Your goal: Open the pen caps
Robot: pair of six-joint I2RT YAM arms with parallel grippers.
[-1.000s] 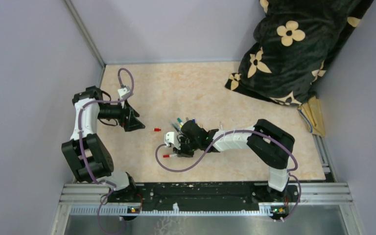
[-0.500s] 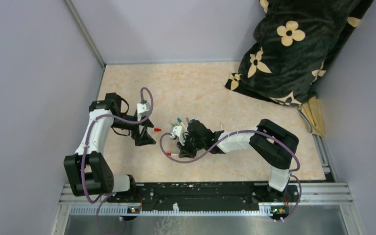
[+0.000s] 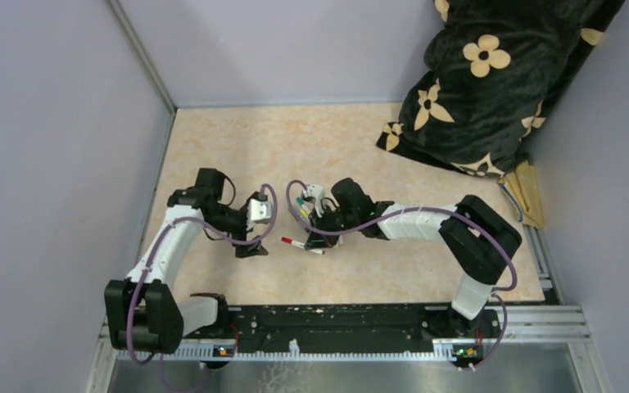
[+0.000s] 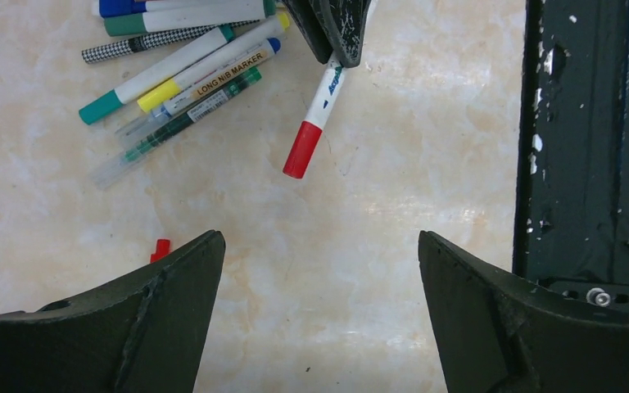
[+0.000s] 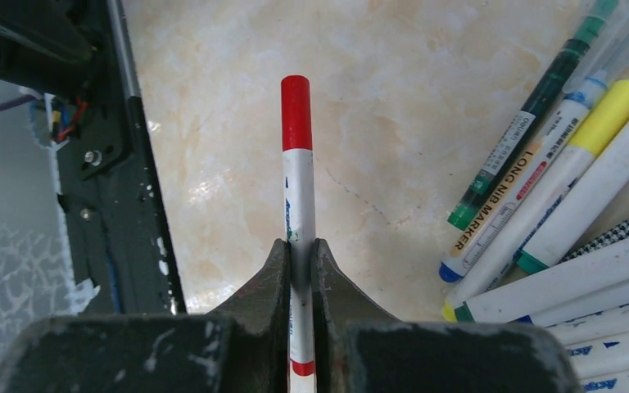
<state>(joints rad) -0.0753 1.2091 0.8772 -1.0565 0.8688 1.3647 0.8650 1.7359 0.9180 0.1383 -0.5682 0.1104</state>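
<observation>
Tabletop (image 4: 352,205); left jaws wide, right jaws tight on red-capped pen (image 5: 297,176)

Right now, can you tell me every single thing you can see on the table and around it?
table: one, pale orange marble, under everything
walls: three, lilac, left, back and right
blanket: one, black with cream flowers, far right corner
rail: one, black, near edge
pile of pens: several, white, clear or checked, with blue, green and yellow ends, mid-table
red-capped pen: one, white barrel, cap on, held up
loose cap: one, red, on the table, partly hidden by the left claw
left claw: one, black, open, facing the red-capped pen
right claw: one, black, shut on the red-capped pen
</observation>
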